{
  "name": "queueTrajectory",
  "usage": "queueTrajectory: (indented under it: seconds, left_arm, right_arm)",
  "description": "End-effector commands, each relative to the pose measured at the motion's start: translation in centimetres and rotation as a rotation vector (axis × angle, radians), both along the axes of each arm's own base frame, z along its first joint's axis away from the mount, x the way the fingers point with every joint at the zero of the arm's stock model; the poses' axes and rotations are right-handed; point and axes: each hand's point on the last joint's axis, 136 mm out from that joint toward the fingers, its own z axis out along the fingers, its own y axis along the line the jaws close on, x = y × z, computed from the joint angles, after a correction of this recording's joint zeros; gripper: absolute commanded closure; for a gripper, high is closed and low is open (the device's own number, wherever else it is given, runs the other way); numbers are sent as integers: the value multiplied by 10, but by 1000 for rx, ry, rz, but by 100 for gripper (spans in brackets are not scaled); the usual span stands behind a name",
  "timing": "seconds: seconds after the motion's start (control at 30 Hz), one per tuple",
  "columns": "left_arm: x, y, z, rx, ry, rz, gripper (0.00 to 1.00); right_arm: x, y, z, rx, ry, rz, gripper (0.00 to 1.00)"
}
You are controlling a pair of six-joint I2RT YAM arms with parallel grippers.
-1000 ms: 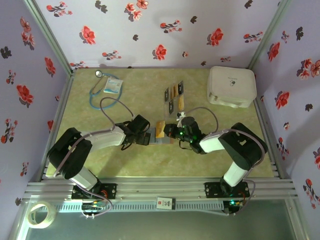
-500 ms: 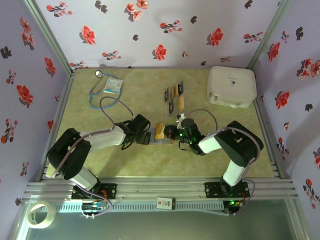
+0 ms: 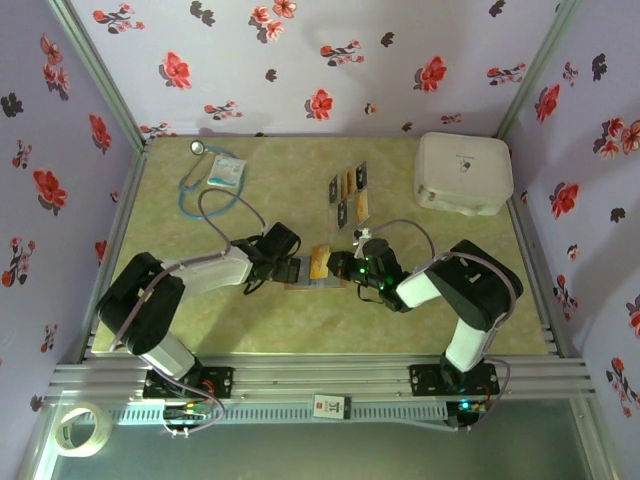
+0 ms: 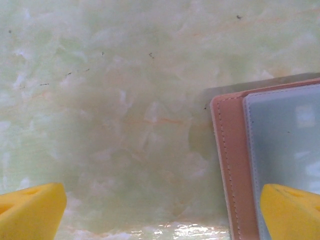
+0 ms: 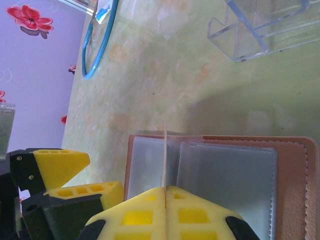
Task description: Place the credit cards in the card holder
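The card holder lies open on the table, reddish-brown with greyish clear pockets. My right gripper is shut on a yellow-orange credit card, seen edge-on and upright over the holder's right pocket. From above, that card sits between my right gripper and my left gripper. My left gripper is open at the holder's left edge, one fingertip over the clear pocket and nothing between the fingers. More credit cards stand in a clear rack behind.
A big white rounded case sits at the back right. A blue stethoscope and a small packet lie at the back left. The clear rack is just beyond the holder. Walls close the table in on three sides.
My right gripper has stayed in place with the card, over the holder. The left gripper has shifted slightly and stays open.
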Motion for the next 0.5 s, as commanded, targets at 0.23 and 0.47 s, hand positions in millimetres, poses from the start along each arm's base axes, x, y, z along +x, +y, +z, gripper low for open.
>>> queueTrajectory:
  seconds: [0.23, 0.47]
  left_arm:
    - [-6, 17, -15, 61, 22, 26, 0]
    - [-8, 18, -19, 63, 27, 30, 0]
  right_arm:
    - [-5, 3, -6, 19, 17, 11, 100]
    - [-7, 3, -8, 24, 22, 12, 100]
